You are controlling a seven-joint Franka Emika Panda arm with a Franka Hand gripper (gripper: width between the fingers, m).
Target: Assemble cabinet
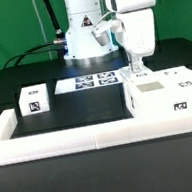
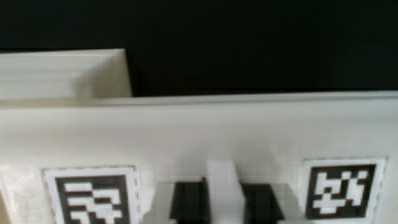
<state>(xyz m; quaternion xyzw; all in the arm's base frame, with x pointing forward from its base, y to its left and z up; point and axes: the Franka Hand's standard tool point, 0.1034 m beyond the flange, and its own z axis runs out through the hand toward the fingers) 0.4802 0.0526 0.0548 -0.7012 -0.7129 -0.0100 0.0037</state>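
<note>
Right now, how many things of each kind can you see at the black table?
White matte tagged cabinet boxes: 2, a small box piece and a big box piece
Flat white marker board: 1
Low white rim wall: 1
White two-finger gripper: 1
Total: 5

The cabinet body (image 1: 151,97) and small cabinet piece (image 1: 34,100) look matt white plastic; the worktop (image 1: 86,108) is smooth matt black.
</note>
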